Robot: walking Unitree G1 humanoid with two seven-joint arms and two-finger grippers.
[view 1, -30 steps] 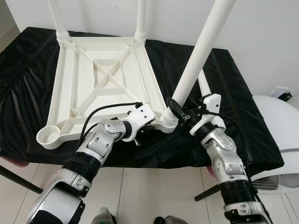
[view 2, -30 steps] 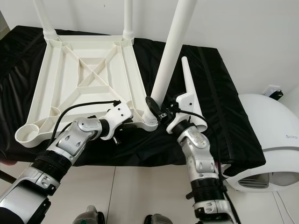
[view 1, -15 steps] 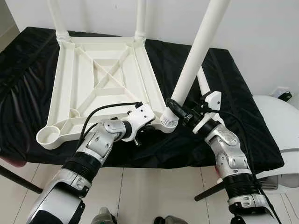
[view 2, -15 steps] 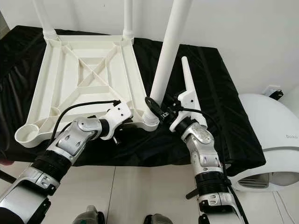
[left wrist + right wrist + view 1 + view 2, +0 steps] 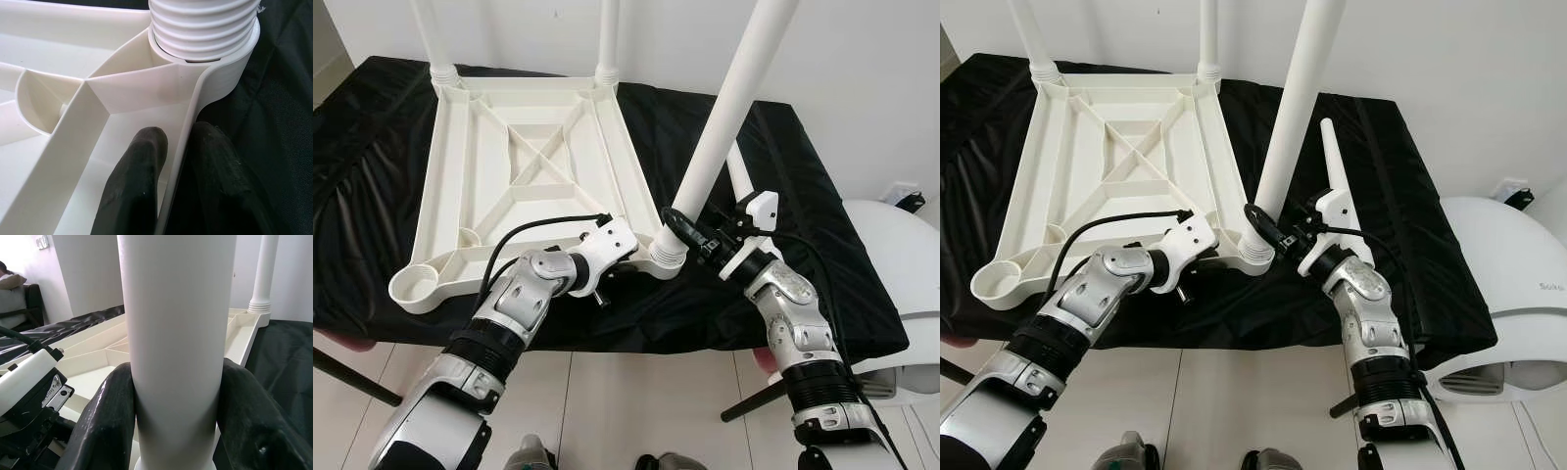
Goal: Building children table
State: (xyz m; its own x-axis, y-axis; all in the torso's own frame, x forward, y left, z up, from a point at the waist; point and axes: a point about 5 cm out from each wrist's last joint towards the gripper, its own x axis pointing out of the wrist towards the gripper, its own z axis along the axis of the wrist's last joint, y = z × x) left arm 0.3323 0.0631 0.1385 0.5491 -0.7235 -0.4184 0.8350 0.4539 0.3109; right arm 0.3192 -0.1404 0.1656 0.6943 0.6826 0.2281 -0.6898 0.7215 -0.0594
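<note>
Right wrist view, fingers: the two black fingers (image 5: 105, 426) of the right gripper (image 5: 690, 233) were clamped on either side of the long white plastic table leg (image 5: 729, 103), low on its shaft.
Leg's long axis: it rose from the fingers up and away, leaning off vertical toward the robot's right in the head views, its foot end out of frame.
Leg's base: its ribbed threaded end (image 5: 203, 27) sat in the round corner socket (image 5: 666, 258) of the upturned white plastic tabletop (image 5: 519, 171), just below the right gripper's hold.
Seating: the ribs stood proud of the socket rim, so I judged the leg only partly screwed in.
Left wrist view, fingers: the left gripper (image 5: 168, 188) was closed on the tabletop's thin edge wall (image 5: 188, 125), one finger (image 5: 137, 181) inside the frame and the other outside over the black cloth (image 5: 783, 176).
Left gripper from the socket: just beside it, along the near edge, on the robot's left.
Deciding relation: the socket lay between the two grippers, the right one on the leg above it, so the turning seemed to fall to the right arm while the left held the frame steady.
Other legs: two white legs (image 5: 607, 39) stood upright at the tabletop's far corners.
Empty socket: the near corner (image 5: 416, 286) farthest from the held leg was bare.
Spare leg: a fourth white leg (image 5: 1340, 201) lay on the cloth beyond the right gripper.
</note>
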